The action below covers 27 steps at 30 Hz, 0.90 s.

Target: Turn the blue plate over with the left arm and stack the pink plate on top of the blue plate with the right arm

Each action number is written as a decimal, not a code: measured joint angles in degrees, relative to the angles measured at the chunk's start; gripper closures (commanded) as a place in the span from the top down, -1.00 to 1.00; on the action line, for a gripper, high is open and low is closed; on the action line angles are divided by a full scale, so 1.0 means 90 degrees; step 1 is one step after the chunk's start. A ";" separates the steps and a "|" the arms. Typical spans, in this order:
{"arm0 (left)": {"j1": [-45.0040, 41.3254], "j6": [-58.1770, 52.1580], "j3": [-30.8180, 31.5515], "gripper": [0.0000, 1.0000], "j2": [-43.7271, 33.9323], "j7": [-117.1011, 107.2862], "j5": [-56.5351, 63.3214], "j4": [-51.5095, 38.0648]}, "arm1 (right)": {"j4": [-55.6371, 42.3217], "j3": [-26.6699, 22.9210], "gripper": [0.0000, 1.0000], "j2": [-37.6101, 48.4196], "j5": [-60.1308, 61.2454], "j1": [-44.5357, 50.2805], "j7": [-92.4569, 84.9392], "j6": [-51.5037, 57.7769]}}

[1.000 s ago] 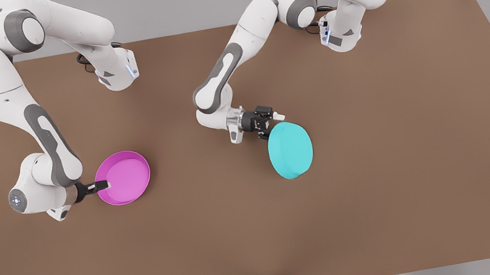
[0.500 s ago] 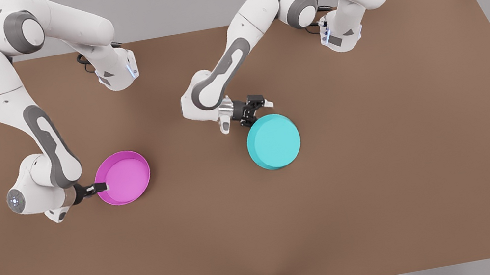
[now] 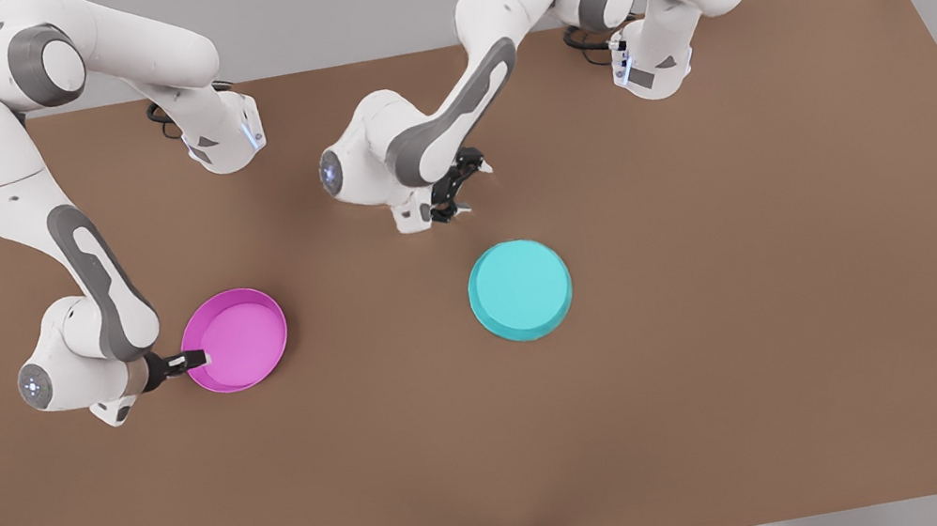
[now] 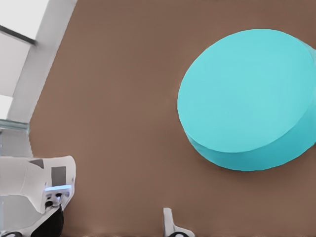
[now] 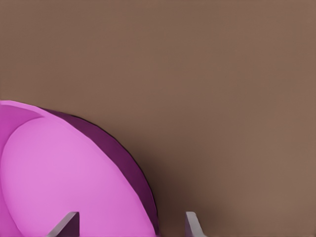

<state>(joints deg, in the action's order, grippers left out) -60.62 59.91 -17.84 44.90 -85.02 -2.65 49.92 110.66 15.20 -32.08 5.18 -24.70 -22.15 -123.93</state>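
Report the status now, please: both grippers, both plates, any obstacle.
Left gripper open, clear of blue plate, which lies upside down. Right gripper straddles pink plate rim, not closed. Nothing between the plates.

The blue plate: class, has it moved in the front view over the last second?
Yes. The blue plate has shifted toward the front view's left, nearer the pink plate, and dropped from a tilt to lie flat, upside down, on the table.
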 measured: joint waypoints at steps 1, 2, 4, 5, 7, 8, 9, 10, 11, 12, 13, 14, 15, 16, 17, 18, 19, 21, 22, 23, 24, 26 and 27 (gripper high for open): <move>0.1167 -0.0007 0.0017 1.00 -0.0786 0.0144 -0.0499 0.0000 | 0.0000 0.0000 0.64 0.0000 0.0000 0.0000 0.0000 0.0000; 0.3063 0.0014 0.0006 1.00 -0.1452 0.0929 -0.1058 0.0000 | 0.0000 0.0000 0.64 0.0000 0.0000 0.0000 0.0000 0.0000; 0.5267 0.0468 -0.0003 1.00 -0.1539 0.4260 -0.1730 0.0000 | 0.0000 0.0000 0.64 0.0000 0.0000 -0.0010 0.0000 0.0010; 0.5579 0.1009 0.0006 1.00 -0.1396 0.6098 -0.1722 0.0092 | -0.0009 0.0000 0.64 0.0000 0.0000 -0.0019 0.0000 0.0010; 0.5773 0.1361 0.0042 1.00 -0.1305 0.8832 -0.1332 0.0193 | -0.0019 0.0000 0.64 -0.0009 0.0000 -0.0020 0.0010 0.0010; 0.6567 0.1321 0.0962 1.00 -0.2076 0.8963 -0.1110 0.0664 | -0.0020 0.0000 0.64 -0.0010 0.0000 -0.0010 0.0010 0.0010; 0.7059 0.1361 0.2093 1.00 -0.3089 0.8968 -0.0737 0.1691 | -0.0028 0.0000 0.64 -0.0059 0.0000 -0.0018 0.0017 0.0009; 0.6879 0.1569 0.2215 1.00 -0.4033 0.8968 -0.0371 0.2738 | -0.0030 0.0000 0.64 -0.0087 0.0000 -0.0010 0.0017 0.0001; 0.6806 0.1738 0.2218 1.00 -0.4427 0.8950 -0.0089 0.3217 | -0.0030 0.0000 0.65 -0.0091 0.0003 -0.0010 0.0019 0.0000; 0.6813 0.2092 0.2224 1.00 -0.4696 0.8941 0.0163 0.3763 | -0.0030 0.0000 0.65 -0.0088 0.0000 -0.0010 0.0020 0.0000; 0.6805 0.2418 0.2215 1.00 -0.4736 0.8930 0.0370 0.4137 | -0.0030 0.0000 0.64 -0.0090 0.0000 -0.0010 0.0020 0.0000; 0.6787 0.2444 0.2210 1.00 -0.4616 0.8929 0.0527 0.4180 | -0.0030 0.0000 0.64 -0.0088 0.0000 -0.0010 0.0020 0.0000; 0.6756 0.2426 0.2206 1.00 -0.4519 0.8938 0.0645 0.4171 | -0.0030 0.0000 0.63 -0.0090 0.0000 -0.0010 0.0020 0.0000; 0.6723 0.2434 0.2207 1.00 -0.4482 0.8930 0.0735 0.4170 | -0.0030 0.0000 0.61 -0.0094 0.0000 -0.0010 0.0020 0.0000; 0.6699 0.2435 0.2207 1.00 -0.4434 0.8929 0.0803 0.4161 | -0.0031 0.0000 0.54 -0.0094 0.0000 -0.0010 0.0020 0.0003; 0.6699 0.2448 0.2207 1.00 -0.4394 0.8938 0.0856 0.4153 | -0.0030 0.0000 0.46 -0.0098 0.0000 -0.0010 0.0018 0.0000; 0.6717 0.2469 0.2207 1.00 -0.4293 0.8939 0.0897 0.4142 | -0.0033 0.0000 0.37 -0.0098 0.0000 -0.0010 0.0014 0.0000; 0.6707 0.2574 0.2206 1.00 -0.4214 0.8935 0.0954 0.4141 | -0.0030 0.0000 0.30 -0.0112 0.0000 -0.0002 0.0010 0.0009; 0.6642 0.2633 0.2207 1.00 -0.4164 0.8946 0.0968 0.4141 | -0.0030 0.0000 0.30 -0.0126 0.0000 -0.0010 0.0010 0.0010; 0.6628 0.2649 0.2208 1.00 -0.4111 0.8967 0.0977 0.4141 | -0.0030 0.0000 0.30 -0.0127 0.0000 -0.0010 0.0004 0.0010; 0.6667 0.2650 0.2207 1.00 -0.4109 0.8968 0.0983 0.4141 | -0.0030 0.0000 0.29 -0.0127 0.0000 0.0000 0.0010 0.0010; 0.6676 0.2646 0.2207 1.00 -0.4109 0.8968 0.0993 0.4141 | -0.0030 0.0000 0.27 -0.0137 0.0000 0.0000 0.0010 0.0010; 0.6651 0.2645 0.2207 1.00 -0.4109 0.8968 0.0996 0.4141 | -0.0033 0.0000 0.27 -0.0137 0.0000 0.0000 0.0010 0.0010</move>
<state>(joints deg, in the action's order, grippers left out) -0.76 83.72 2.02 7.91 -4.31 6.32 87.19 110.36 15.20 -33.31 5.18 -24.70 -22.06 -123.84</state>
